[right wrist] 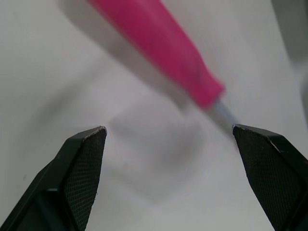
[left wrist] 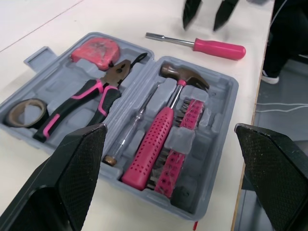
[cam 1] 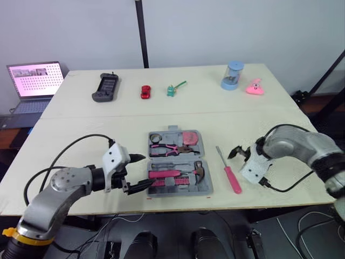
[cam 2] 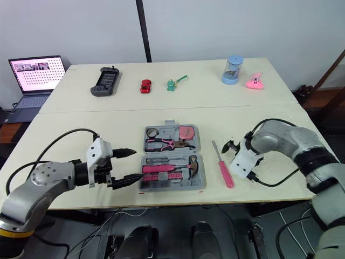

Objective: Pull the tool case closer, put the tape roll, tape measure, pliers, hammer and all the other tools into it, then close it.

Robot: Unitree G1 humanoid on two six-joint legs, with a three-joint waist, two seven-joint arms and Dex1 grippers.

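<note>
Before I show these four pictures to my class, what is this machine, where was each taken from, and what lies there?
It is a humanoid robot with two arms, each ending in a two-fingered gripper. Two pictures come from its head, looking down at the table; two from its wrists. The open tool case holds a hammer, pliers, tape roll and tape measure. A pink screwdriver lies on the table beside it. The left gripper and right gripper are both open, holding nothing.

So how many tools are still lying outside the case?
1: the screwdriver, on the table just right of the open case, by the right claw. The pliers and hammer lie inside; none looks hidden.
</note>
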